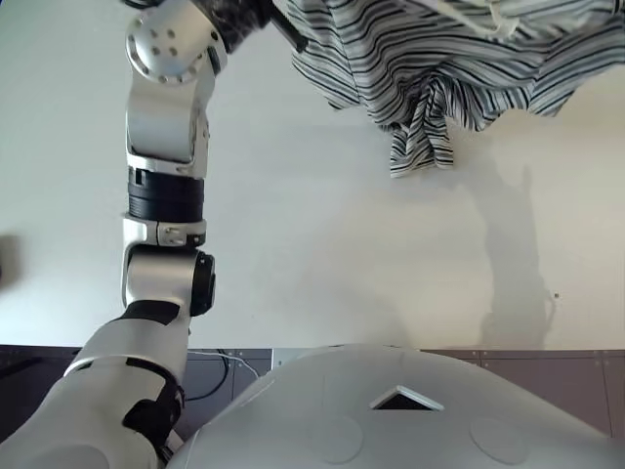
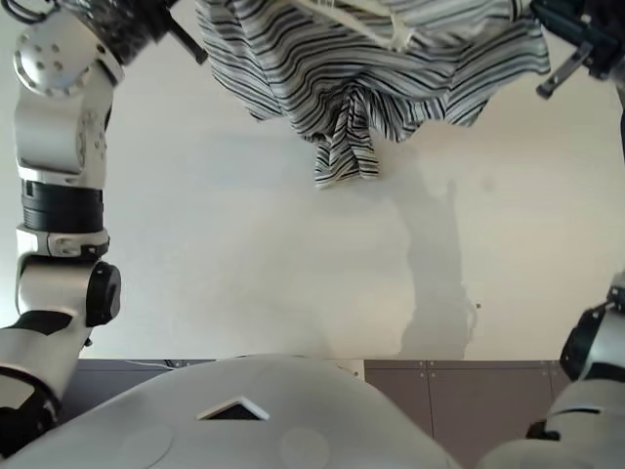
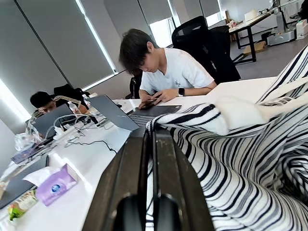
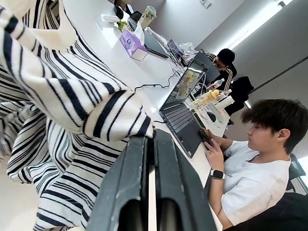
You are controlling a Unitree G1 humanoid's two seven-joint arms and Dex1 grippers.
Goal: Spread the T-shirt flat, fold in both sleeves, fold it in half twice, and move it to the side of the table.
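Two grippers and one T-shirt are what you have in play. Your left gripper has its fingers pressed together on a fold of the striped T-shirt. Your right gripper pinches another fold the same way. You see the shirt held up between them, bunched, over the far part of the table. One twisted bunch of cloth droops lowest at the middle, and you cannot tell whether it touches the tabletop. You have one table, white and plain. Beyond the shirt, a white desktop carries two open laptops, a nearer laptop and a second laptop past it. It also carries one purple tissue pack and some cables. Farthest off stand black office chairs and grey window blinds.
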